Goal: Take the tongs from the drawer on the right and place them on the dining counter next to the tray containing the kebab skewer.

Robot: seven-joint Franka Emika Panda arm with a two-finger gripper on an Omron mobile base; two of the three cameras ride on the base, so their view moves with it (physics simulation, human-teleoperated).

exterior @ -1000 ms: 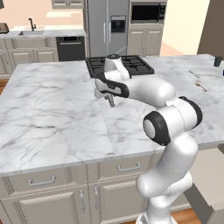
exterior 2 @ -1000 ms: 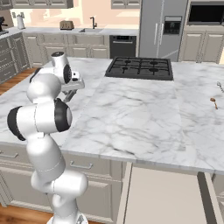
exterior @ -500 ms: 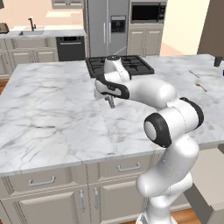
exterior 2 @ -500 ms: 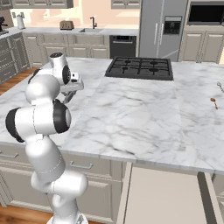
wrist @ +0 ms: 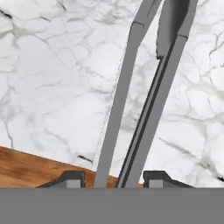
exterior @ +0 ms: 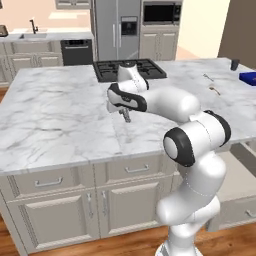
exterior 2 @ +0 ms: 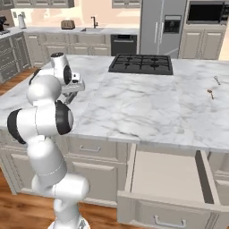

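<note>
My gripper (wrist: pixel 114 179) is shut on the tongs (wrist: pixel 117 109), whose two slim dark-grey arms rise from between the fingertips (wrist: pixel 72 178) over white marble. In the left base view the gripper (exterior: pixel 125 116) hangs just above the dining counter (exterior: pixel 60 110), in front of the hob, with the tongs (exterior: pixel 127 118) pointing down. The right base view has the gripper (exterior 2: pixel 71 91) over the counter's (exterior 2: pixel 143 103) left part. The drawer (exterior 2: pixel 163 174) stands pulled open at the lower right, its pale inside bare. The blue tray (exterior: pixel 248 77) lies at the far right edge. The kebab skewer is out of view.
A black gas hob (exterior: pixel 130 70) is set into the counter's far side. Thin cutlery pieces (exterior: pixel 215 90) and a small dark cup (exterior: pixel 234 64) lie near the tray end. Wooden floor (wrist: pixel 39 168) shows past the counter edge below the hand.
Both base views have shifted a little, so the base has moved; the blue tray has come into the left view's right edge. The gripper keeps its hold on the tongs.
</note>
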